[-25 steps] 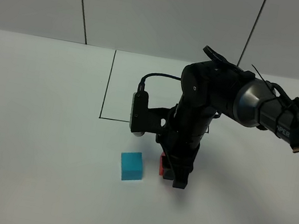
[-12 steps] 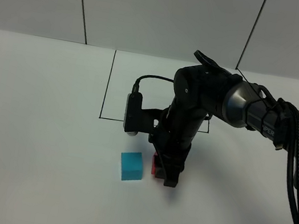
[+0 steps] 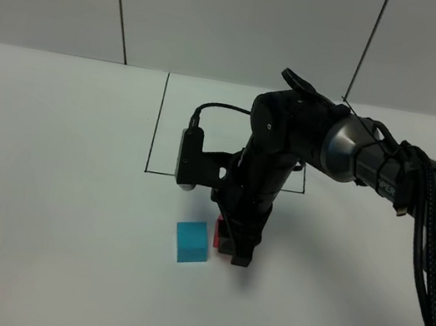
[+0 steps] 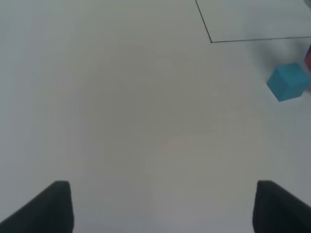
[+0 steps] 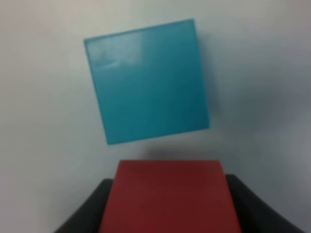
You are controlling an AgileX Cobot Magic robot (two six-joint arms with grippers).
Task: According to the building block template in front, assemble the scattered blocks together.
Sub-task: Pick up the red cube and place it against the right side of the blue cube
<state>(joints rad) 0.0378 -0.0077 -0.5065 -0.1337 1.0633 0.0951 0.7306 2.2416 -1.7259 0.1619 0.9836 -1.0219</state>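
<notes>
Masking most of red cube (image 3: 218,237): right gripper (image 3: 233,250).

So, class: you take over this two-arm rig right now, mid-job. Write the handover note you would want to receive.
Right fingers: shut on the red cube, low at the table, right beside the cyan cube.
Left fingers: open, holding nothing, over bare table, away from both cubes.
Done: red cube is gripped and lined up next to the cyan one. The right wrist view shows a narrow gap between them.
Left: close that gap, release, back off. No template shows in these views, so check the wanted arrangement first.
</notes>
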